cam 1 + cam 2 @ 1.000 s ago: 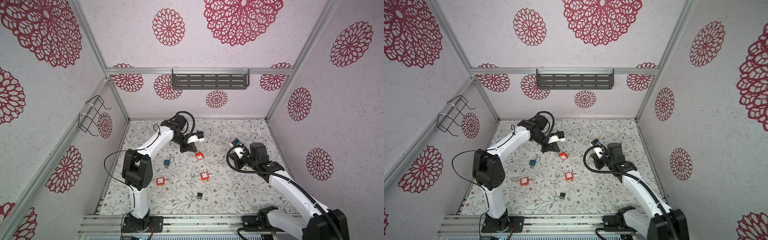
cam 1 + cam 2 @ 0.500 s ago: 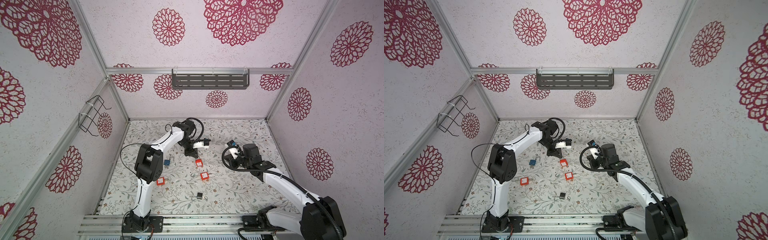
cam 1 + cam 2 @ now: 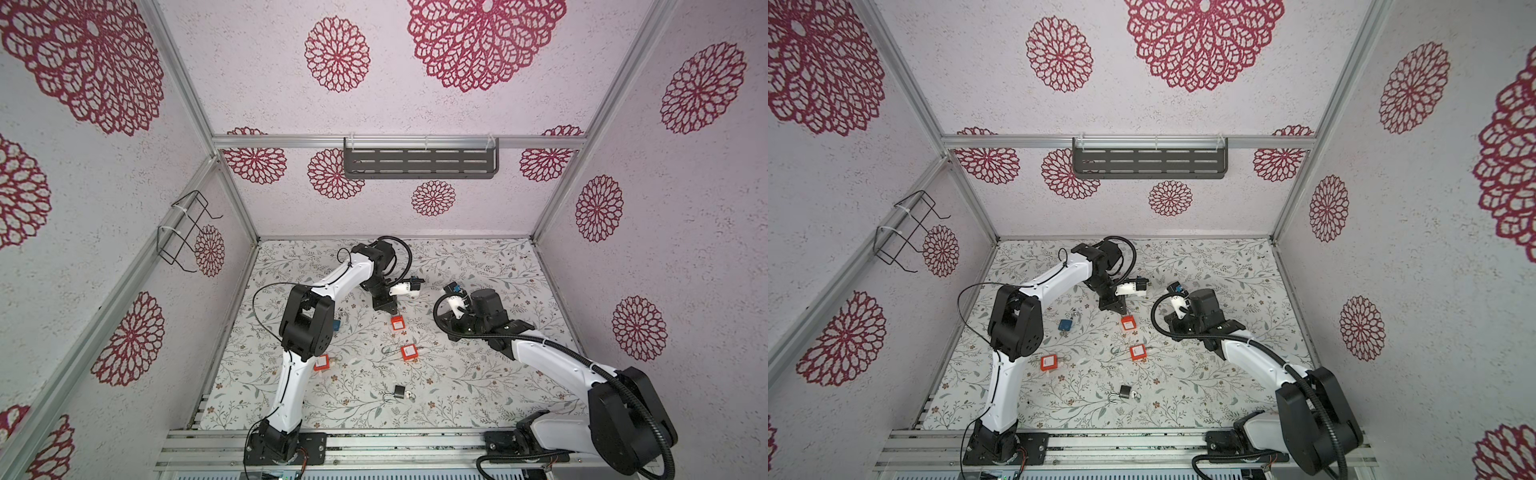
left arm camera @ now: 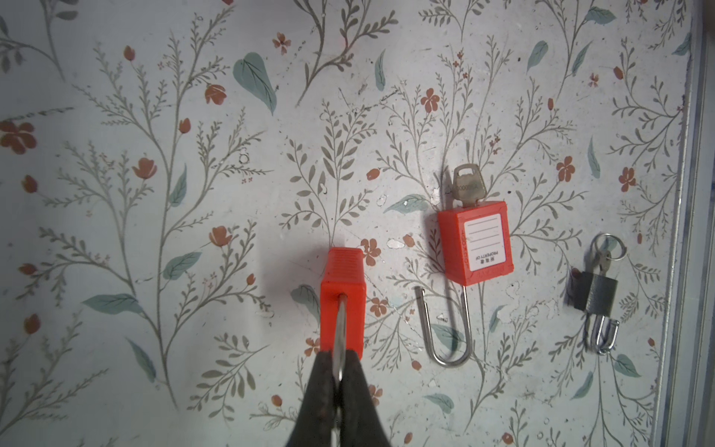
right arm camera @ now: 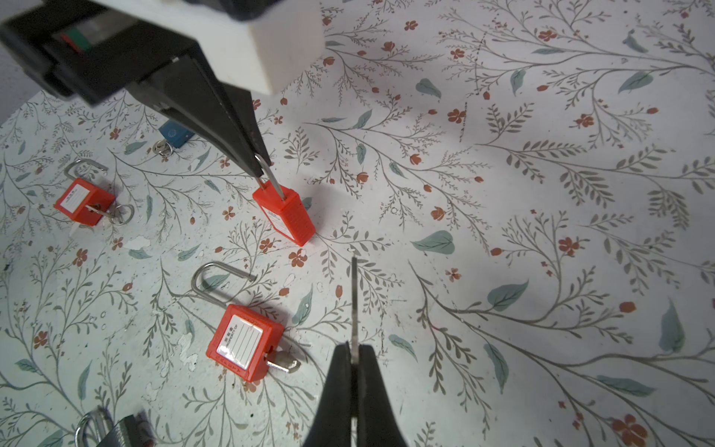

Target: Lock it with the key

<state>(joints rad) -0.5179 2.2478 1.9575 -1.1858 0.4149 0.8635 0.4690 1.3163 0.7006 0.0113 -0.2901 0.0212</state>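
Matte counter [image 4: 154,116], printed with grey-green leaves and rust flowers, scuffed and chipped in spots. White grainy walls [image 3: 415,104] carry crimson rosette prints and are framed in aluminium profile. Slotted grey shelf [image 3: 419,164] is mounted on the back wall, black wire basket [image 3: 185,232] on the left one.

Task lock is the red padlock [image 4: 342,298]: ribbed plastic block body, thin steel shackle. It is held tilted near mid-counter, shackle pinched in the left fingers [image 4: 321,387], which are closed narrow on it. Its lower end is at the counter; contact cannot be confirmed.

The key [image 5: 354,302] is a flat bare-metal blade seen edge-on, clamped at its near end in the right fingers [image 5: 336,387]. Its tip is pointed toward the padlock's base, near but apart.

Laid flat nearby:
- second red padlock [image 4: 476,244], white label, long U shackle swung open, key seated
- third red padlock [image 5: 83,201], keyed, with a ring
- small grey metal padlock [image 4: 596,296]
- blue padlock [image 5: 176,133]
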